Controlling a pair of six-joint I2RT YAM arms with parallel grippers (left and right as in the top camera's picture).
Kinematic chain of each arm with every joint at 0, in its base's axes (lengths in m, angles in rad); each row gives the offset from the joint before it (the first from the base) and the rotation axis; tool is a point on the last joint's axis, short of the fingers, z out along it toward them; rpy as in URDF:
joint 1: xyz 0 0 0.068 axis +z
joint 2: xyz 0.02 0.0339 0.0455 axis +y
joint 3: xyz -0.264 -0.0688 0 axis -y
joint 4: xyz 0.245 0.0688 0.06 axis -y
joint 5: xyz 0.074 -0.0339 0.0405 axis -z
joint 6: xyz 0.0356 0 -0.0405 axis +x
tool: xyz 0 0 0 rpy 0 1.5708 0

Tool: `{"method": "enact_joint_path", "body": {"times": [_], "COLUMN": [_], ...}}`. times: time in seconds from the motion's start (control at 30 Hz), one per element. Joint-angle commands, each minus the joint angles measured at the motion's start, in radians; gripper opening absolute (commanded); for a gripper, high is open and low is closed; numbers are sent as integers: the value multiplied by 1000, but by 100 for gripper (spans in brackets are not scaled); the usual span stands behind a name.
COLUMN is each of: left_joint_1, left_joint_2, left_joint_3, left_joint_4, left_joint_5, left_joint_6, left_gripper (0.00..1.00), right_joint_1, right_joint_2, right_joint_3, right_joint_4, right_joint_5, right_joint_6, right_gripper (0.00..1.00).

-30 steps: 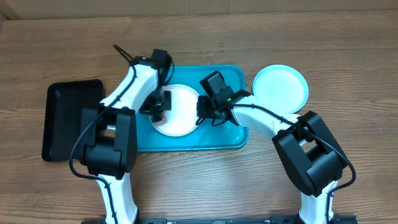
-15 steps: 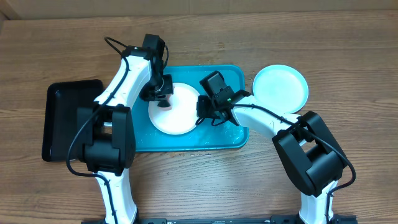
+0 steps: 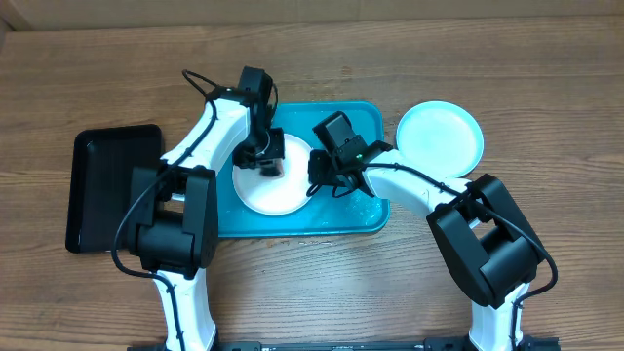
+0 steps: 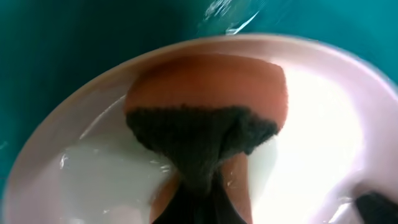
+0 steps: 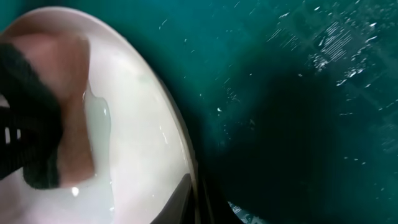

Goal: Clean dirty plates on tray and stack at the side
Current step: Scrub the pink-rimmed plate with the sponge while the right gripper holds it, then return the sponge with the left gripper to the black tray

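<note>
A white plate [image 3: 278, 190] lies in the teal tray [image 3: 363, 119]. My left gripper [image 3: 263, 156] is shut on an orange sponge [image 4: 205, 87] with a dark scouring face, pressed onto the plate's [image 4: 323, 124] wet surface near its far rim. My right gripper [image 3: 318, 175] is shut on the plate's right rim; in the right wrist view the rim [image 5: 180, 143] runs between its fingers [image 5: 198, 196], with the sponge [image 5: 62, 106] at the left. A light blue plate [image 3: 439, 136] rests on the table to the right of the tray.
A smaller black tray [image 3: 112, 185] sits on the table to the left of the teal tray. Water drops speckle the teal tray's floor [image 5: 323, 50]. Wooden table [image 3: 546, 78] surrounds everything.
The left gripper has slid the sponge over the white plate, first toward the far left rim, then right toward the plate's upper middle. The right gripper has kept its hold on the rim.
</note>
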Motion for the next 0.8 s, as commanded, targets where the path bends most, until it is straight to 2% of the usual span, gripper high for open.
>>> {"method": "enact_joint_path", "body": {"times": [0.0,0.2,0.43,0.63,0.77], "left_joint_1": [-3,8,9,36,109], "left_joint_2": [18,18,16,0,-2], "left_joint_3": [-52,51,264,355,360], "left_joint_4": [-85,-260,-425,-449,-453], "left_joint_5": [-245,-466,-597,-584,-584], "left_joint_6": [-13,-143,-219,-230,-230], "left_gripper": [4,4,4,4,4], "right_joint_1": [-8,-8,-8,-8,-8], "right_joint_2": [8,8,8,8,8], "right_joint_3": [-3,-3,-3,-3,-3], "right_joint_4": [0,0,-1,-1,-4], "right_joint_5": [13,13,13,13,14], "right_joint_6": [-4,-4,-4,-4,-4], "right_gripper": [6,6,6,6,6]}}
